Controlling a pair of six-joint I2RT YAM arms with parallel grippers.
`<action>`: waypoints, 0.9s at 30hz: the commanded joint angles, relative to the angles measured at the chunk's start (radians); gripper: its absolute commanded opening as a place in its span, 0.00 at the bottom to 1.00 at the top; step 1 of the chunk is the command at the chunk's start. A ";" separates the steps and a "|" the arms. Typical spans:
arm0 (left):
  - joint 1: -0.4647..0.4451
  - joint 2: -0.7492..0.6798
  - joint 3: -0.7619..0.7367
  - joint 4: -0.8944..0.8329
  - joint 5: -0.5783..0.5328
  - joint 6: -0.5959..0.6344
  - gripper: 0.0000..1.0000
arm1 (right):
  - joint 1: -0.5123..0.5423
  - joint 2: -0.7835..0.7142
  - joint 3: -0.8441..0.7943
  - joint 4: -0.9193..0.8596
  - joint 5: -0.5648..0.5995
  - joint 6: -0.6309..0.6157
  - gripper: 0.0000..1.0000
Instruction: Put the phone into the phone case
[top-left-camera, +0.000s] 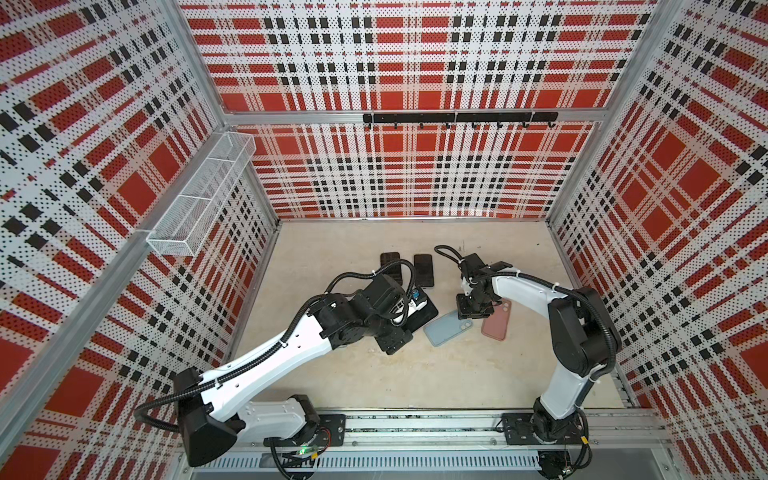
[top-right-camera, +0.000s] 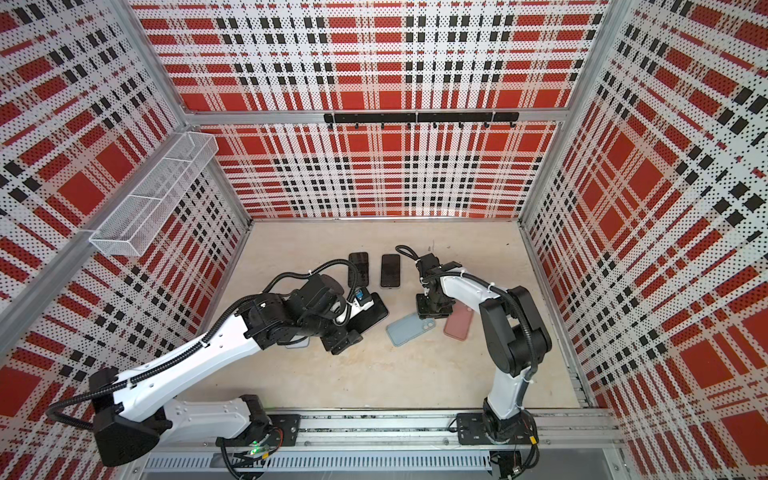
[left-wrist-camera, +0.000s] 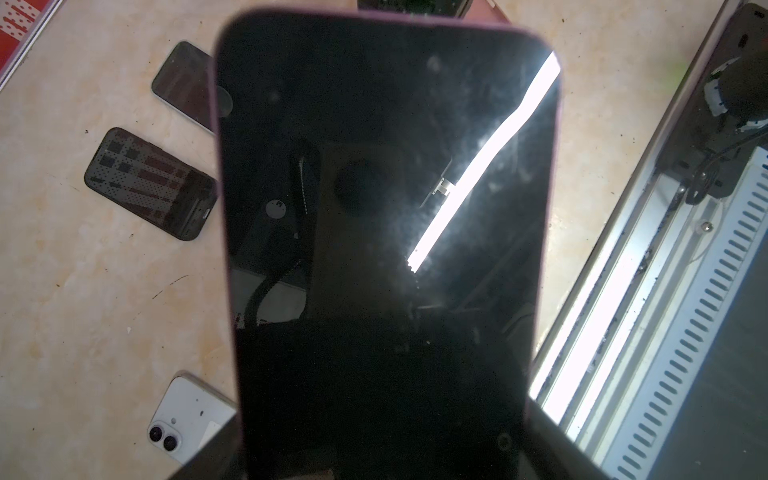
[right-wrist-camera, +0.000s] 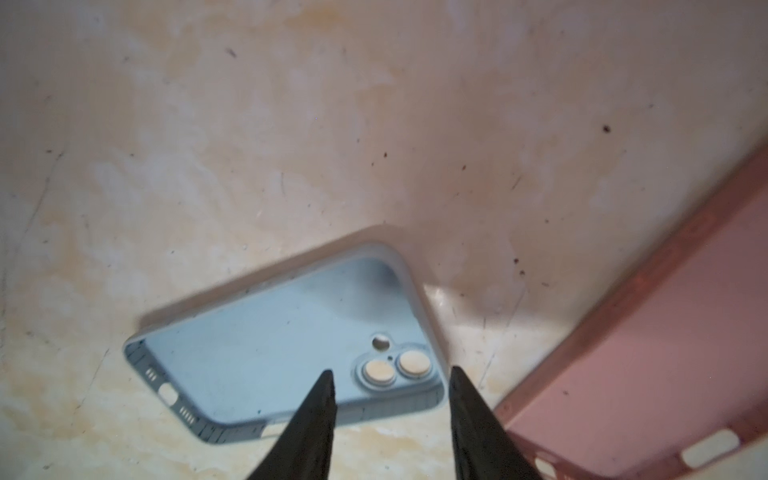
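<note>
My left gripper (top-left-camera: 409, 323) is shut across the width of a phone (left-wrist-camera: 382, 208) with a black screen and a purple edge. That phone fills the left wrist view and is held above the table left of centre (top-left-camera: 426, 312). A pale blue phone case (right-wrist-camera: 282, 345) lies open side up on the table, seen in both top views (top-left-camera: 445, 329) (top-right-camera: 409, 329). My right gripper (right-wrist-camera: 390, 370) hovers open over the case's camera-hole corner, with nothing between its fingers. In a top view the right gripper (top-left-camera: 465, 313) stands at the blue case's far end.
A pink case (right-wrist-camera: 648, 374) lies just right of the blue one (top-left-camera: 496, 322). Two dark phones (top-left-camera: 424, 270) (top-left-camera: 390, 266) lie farther back. A white phone (left-wrist-camera: 187, 415) lies face down under my left arm. The metal base rail (top-left-camera: 415, 428) runs along the front edge.
</note>
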 joint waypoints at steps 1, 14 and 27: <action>0.008 -0.031 -0.002 0.011 0.013 -0.015 0.36 | 0.005 0.020 0.032 0.049 0.058 -0.005 0.44; 0.009 -0.050 -0.008 0.012 0.005 -0.018 0.37 | 0.004 0.108 0.049 0.078 0.017 0.020 0.27; 0.010 -0.095 -0.020 0.051 -0.011 -0.009 0.38 | 0.096 -0.041 -0.076 0.050 -0.043 0.274 0.00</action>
